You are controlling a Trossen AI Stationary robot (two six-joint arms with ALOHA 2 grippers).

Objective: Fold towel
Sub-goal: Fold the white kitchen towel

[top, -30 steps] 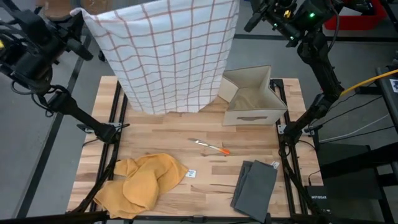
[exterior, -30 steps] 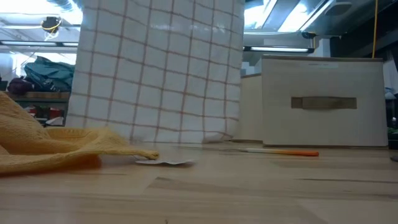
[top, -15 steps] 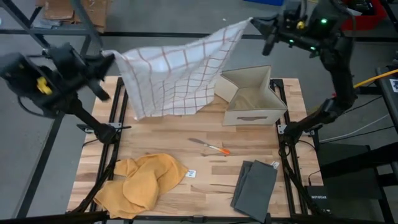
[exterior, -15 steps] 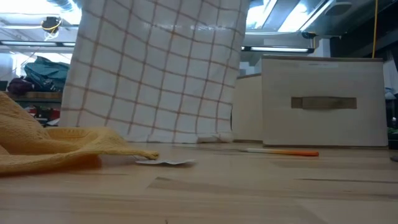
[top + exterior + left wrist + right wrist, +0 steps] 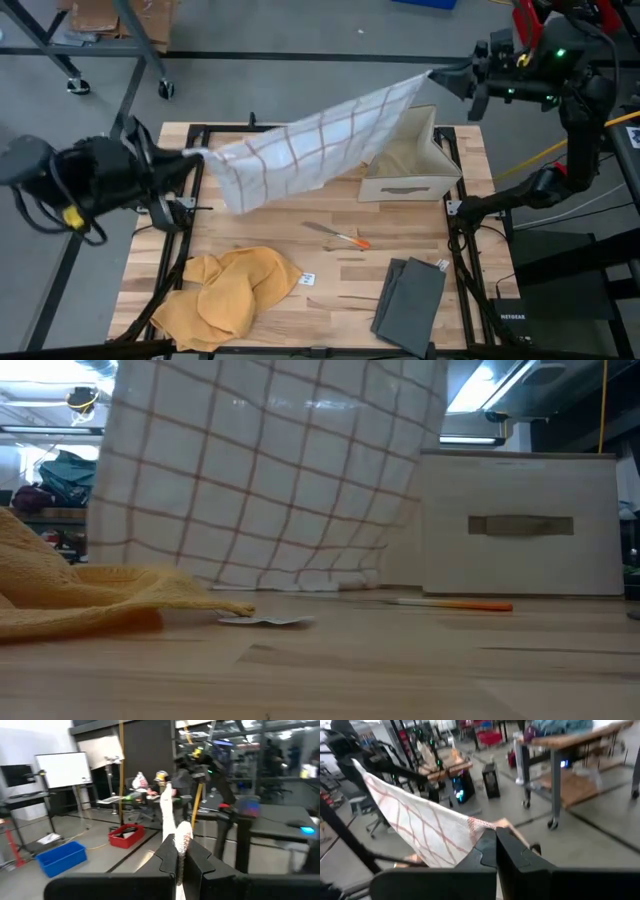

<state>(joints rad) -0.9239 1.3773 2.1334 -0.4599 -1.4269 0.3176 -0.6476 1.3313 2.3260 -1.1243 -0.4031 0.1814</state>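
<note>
The left gripper is clenched on one corner of the checked towel, and the right gripper is clenched on the other top corner. The towel hangs stretched between the two grippers, up in the air above the worktop. Its loose bottom edge hangs down near the wood, as the low view shows. Just below the right gripper, partly behind the towel, sits an open tan box. Below the towel, well apart from both grippers, lies a thin tool with an orange tip. A crumpled yellow cloth lies on the worktop below the left gripper, with a small white tag just beside it. A folded grey cloth lies far below the right gripper.
</note>
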